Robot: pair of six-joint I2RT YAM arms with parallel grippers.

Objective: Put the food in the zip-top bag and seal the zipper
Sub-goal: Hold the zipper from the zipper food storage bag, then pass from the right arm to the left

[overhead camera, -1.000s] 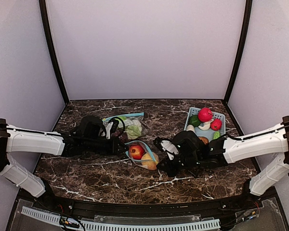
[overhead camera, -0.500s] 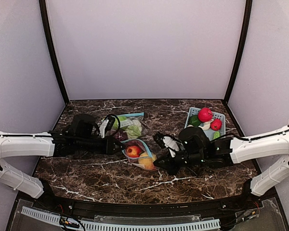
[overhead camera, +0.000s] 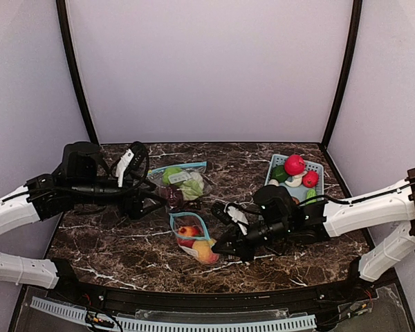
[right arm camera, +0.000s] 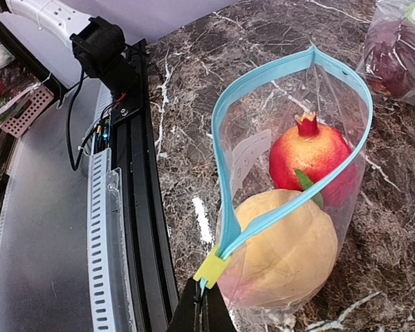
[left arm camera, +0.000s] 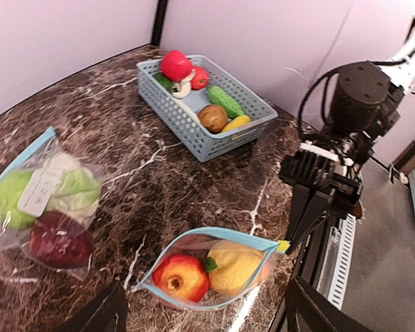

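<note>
The zip-top bag (overhead camera: 194, 238) lies on the marble with its blue-edged mouth (right arm camera: 290, 138) gaping open. Inside it are food pieces, a red pomegranate (right arm camera: 308, 155) and a yellow fruit (right arm camera: 283, 242). My right gripper (right arm camera: 204, 301) is shut on the bag's zipper end, just below the yellow slider (right arm camera: 211, 265); in the top view the right gripper (overhead camera: 223, 247) sits at the bag's near-right corner. My left gripper (overhead camera: 144, 188) hangs open, raised and back to the left of the bag (left arm camera: 214, 270), holding nothing. Its fingers (left arm camera: 97, 315) frame the bottom of the left wrist view.
A light-blue basket (overhead camera: 312, 168) at the back right holds more food: red, green, brown and yellow pieces (left arm camera: 214, 117). A second bag (overhead camera: 183, 183) with green, white and dark purple pieces lies behind the open one. The table's front rail (right arm camera: 135, 207) runs close beside the right gripper.
My left gripper let go of the bag, opened and drew back up to the left. The right gripper stayed shut on the bag's end and dragged the bag toward the front.
</note>
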